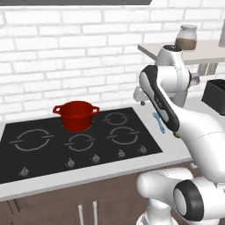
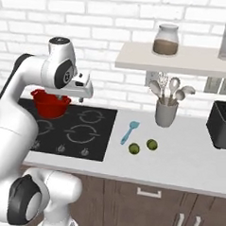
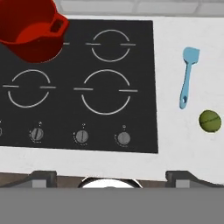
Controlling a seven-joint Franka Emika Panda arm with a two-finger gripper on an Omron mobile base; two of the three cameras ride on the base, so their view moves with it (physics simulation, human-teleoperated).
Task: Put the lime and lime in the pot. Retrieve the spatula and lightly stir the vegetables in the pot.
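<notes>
Neither lime (image 2: 134,148) nor its twin (image 2: 152,145) is in the pot (image 2: 50,104) yet: both lie on the bench (image 2: 188,157) just beside the spatula (image 2: 129,132), right of the hob (image 3: 78,87), so the first pick seems in hand. The arm is folded high over the hob, hand pointing down. The tool (image 2: 83,91), fingers spread and empty, must swing right and descend onto a lime.
</notes>
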